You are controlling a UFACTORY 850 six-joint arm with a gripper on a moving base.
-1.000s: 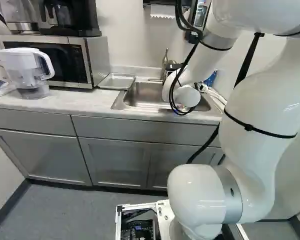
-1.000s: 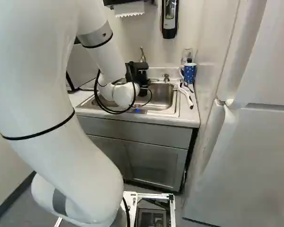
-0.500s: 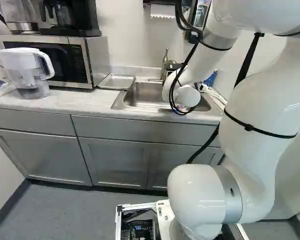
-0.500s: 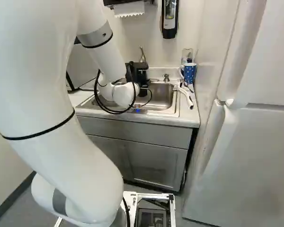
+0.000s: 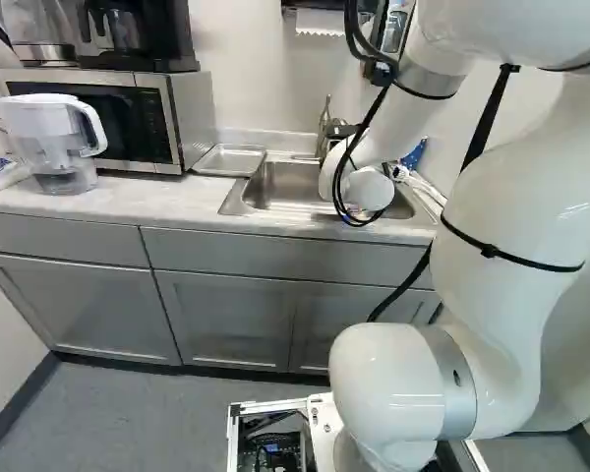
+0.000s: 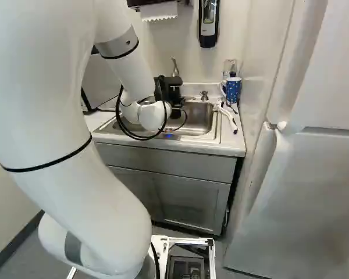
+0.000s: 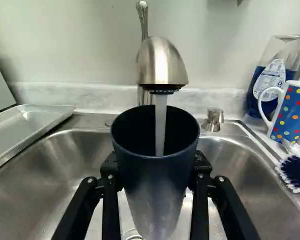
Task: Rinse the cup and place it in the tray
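Wrist view: water [image 7: 160,120] falls inside the dark cup [image 7: 157,187].
My gripper [image 6: 174,100] holds it, fingers [image 7: 110,202] apart; close above is the faucet [image 7: 162,62], beside the sink [image 7: 55,165] are tray [image 7: 27,122] and dotted mug [image 7: 294,112].

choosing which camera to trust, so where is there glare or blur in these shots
Wrist view: bright highlights on the faucet and steel sink; the running water looks smooth and streaked. Left base view: shine on the white arm. Right base view: soft sheen on the fridge.

One dark tumbler [image 7: 155,185] over there, one faucet [image 7: 161,60] at its twelve o'clock, one polka-dot mug [image 7: 292,112] at two, one metal tray [image 7: 35,122] at ten, one microwave [image 5: 128,123], one water pitcher [image 5: 54,138]
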